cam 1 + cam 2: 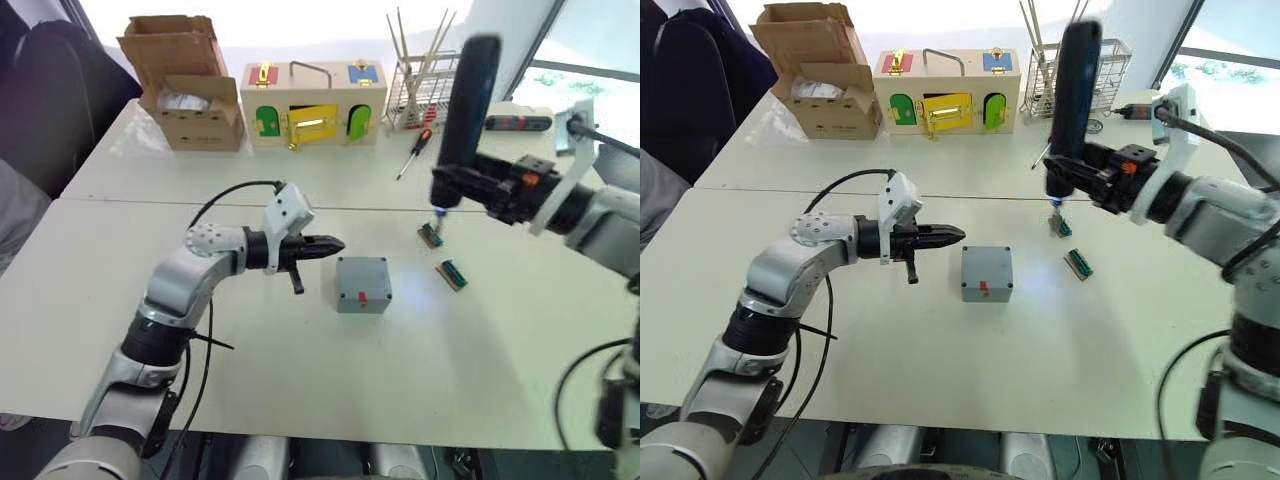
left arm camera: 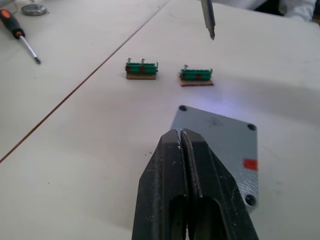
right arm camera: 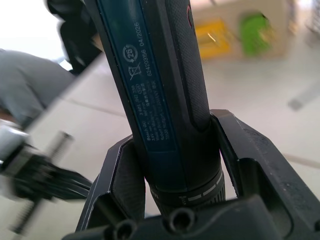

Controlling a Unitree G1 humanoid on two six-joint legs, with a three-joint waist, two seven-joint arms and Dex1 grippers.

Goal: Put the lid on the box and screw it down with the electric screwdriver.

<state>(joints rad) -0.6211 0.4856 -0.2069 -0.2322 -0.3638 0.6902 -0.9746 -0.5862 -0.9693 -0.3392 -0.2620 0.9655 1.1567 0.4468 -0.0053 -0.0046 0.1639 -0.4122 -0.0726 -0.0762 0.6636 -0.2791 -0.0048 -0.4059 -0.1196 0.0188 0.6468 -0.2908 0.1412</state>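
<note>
Bright daylight from windows behind my table, background blown out, soft shadows, my right wrist background blurred

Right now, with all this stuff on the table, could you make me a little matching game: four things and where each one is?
Things:
1. electric screwdriver
2. box
3. left gripper
4. hand screwdriver

Places or states:
a. lying in front of the wire rack
b. shut, beside the box
c. held upright in the right gripper
d. on the table, lid on

Pairs: 1-c, 2-d, 3-b, 4-a
</note>
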